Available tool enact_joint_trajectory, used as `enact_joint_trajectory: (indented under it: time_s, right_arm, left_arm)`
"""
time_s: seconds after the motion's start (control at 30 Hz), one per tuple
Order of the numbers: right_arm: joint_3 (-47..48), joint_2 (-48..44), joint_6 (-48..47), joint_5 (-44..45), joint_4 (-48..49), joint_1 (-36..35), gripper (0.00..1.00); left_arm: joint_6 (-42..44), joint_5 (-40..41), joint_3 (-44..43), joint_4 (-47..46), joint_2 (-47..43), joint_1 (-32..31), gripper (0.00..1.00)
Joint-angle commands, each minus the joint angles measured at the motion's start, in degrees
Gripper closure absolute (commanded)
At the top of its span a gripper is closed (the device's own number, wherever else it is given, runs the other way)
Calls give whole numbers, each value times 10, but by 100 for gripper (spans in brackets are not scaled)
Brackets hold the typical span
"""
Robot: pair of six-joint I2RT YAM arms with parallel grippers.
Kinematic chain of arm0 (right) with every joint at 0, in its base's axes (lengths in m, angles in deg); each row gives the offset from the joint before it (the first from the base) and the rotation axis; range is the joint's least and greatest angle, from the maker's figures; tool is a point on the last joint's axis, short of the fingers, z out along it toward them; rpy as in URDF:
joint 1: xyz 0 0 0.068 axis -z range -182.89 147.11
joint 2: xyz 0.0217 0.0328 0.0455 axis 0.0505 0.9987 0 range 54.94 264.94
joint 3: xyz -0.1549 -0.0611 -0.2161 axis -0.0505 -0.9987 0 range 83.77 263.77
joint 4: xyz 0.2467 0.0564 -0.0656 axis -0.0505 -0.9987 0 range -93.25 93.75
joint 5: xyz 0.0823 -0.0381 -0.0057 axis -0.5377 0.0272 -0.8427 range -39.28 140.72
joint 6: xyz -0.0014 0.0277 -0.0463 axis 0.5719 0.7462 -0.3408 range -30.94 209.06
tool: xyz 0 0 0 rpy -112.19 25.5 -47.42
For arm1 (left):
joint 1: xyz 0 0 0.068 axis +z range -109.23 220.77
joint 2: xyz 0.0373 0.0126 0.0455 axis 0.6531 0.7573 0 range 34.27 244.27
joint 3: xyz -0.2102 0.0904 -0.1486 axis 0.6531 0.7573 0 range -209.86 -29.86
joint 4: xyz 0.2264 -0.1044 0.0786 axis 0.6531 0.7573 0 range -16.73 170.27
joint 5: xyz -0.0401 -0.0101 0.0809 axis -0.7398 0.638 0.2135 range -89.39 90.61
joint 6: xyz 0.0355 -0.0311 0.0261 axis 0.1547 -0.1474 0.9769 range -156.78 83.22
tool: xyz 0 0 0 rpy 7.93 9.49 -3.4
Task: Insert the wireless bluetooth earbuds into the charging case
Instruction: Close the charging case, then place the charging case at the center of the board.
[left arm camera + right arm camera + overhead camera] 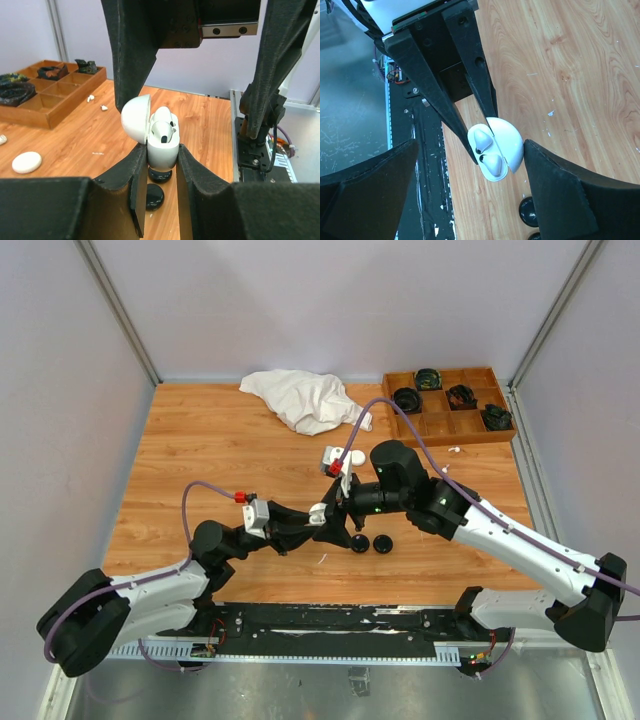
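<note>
White charging case [162, 150] — lid open, two earbuds [482, 137] seated, left claw [161, 167] gripping

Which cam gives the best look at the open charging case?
Right wrist: looks down into the open charging case, both earbuds seated. Left wrist: side-on, pinched in the left tool, one earbud showing. Top external: barely a white speck.

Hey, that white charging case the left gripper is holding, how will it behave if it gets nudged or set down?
The charging case looks smooth and rounded, so it may slip in the left gripper if nudged. With its lid hinged open to one side, it probably tips that way when set down. Its hard plastic shell seems rigid and light.
</note>
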Motion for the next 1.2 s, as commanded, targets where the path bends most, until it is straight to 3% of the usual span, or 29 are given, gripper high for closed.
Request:
enact_joint_trajectory:
  time_s: [0.0, 0.37, 0.7, 0.9, 1.17]
  right_arm:
    - [-12, -13, -13, -4, -5, -1, 14]
    - [-40, -24, -14, 38, -11, -1, 13]
    - [-76, -42, 17, 235, -3, -1, 12]
    - [-125, -52, 48, 278, 45, -1, 10]
    - [-162, -46, 71, 324, 65, -1, 9]
  left_arm:
    - [-21, 25, -16, 5, 14, 1, 100]
    - [-86, 56, -23, 50, 44, 5, 100]
    - [-215, 101, -59, 226, 56, 4, 100]
    - [-285, 138, -76, 356, 66, 4, 100]
    - [-367, 110, -113, 379, 174, -4, 98]
